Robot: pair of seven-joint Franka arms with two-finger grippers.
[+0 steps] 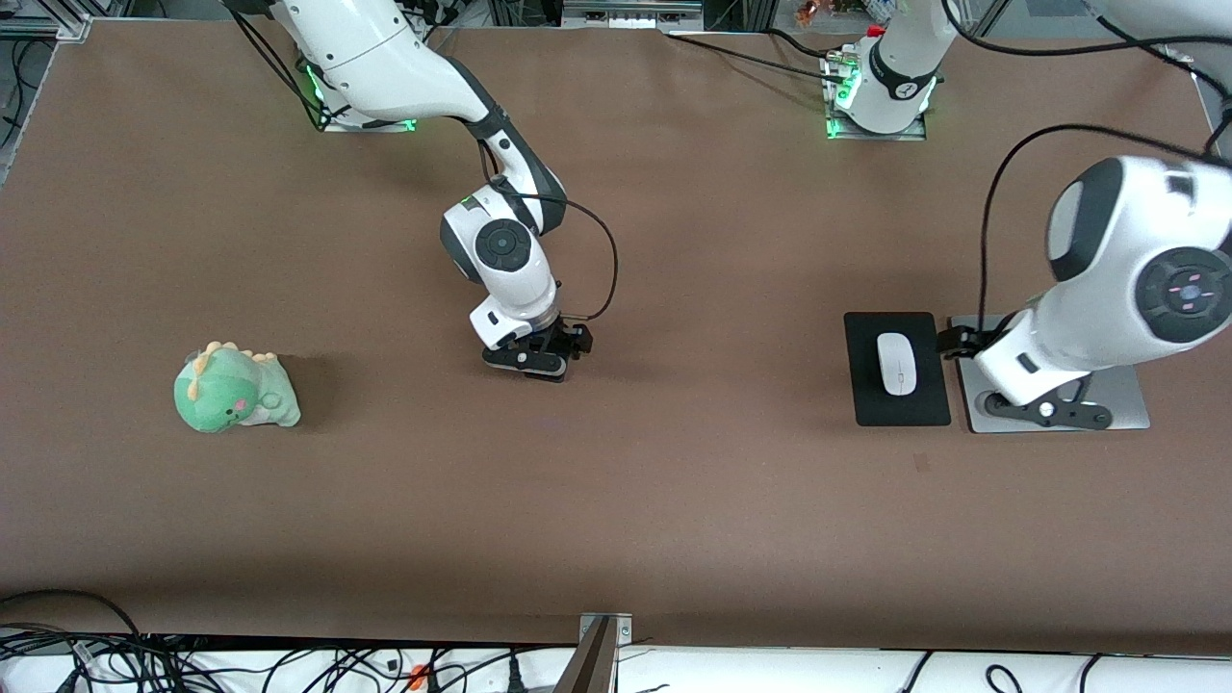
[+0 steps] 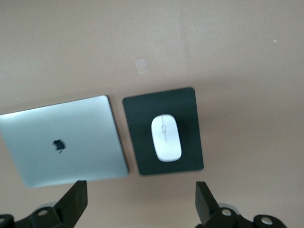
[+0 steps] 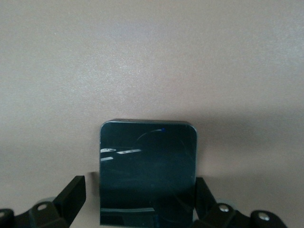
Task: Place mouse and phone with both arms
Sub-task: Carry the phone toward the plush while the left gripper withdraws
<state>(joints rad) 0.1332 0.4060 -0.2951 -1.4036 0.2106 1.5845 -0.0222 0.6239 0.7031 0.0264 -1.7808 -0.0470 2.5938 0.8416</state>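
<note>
The white mouse (image 1: pixel 896 363) lies on a black mouse pad (image 1: pixel 868 395) toward the left arm's end of the table; it also shows in the left wrist view (image 2: pixel 166 138). The black phone (image 3: pixel 147 166) shows only in the right wrist view; in the front view the right hand hides it. My right gripper (image 1: pixel 535 362) (image 3: pixel 138 180) is low at the table's middle and open, with a finger on each side of the phone. One finger is at the phone's edge; the other stands off with a small gap. My left gripper (image 1: pixel 1045 412) (image 2: pixel 141 186) is open and empty over a silver laptop.
The closed silver laptop (image 1: pixel 1128 387) (image 2: pixel 66 142) lies beside the mouse pad (image 2: pixel 142 114), toward the left arm's end. A green plush dinosaur (image 1: pixel 234 390) sits toward the right arm's end. A metal bracket (image 1: pixel 603 647) stands at the table's near edge.
</note>
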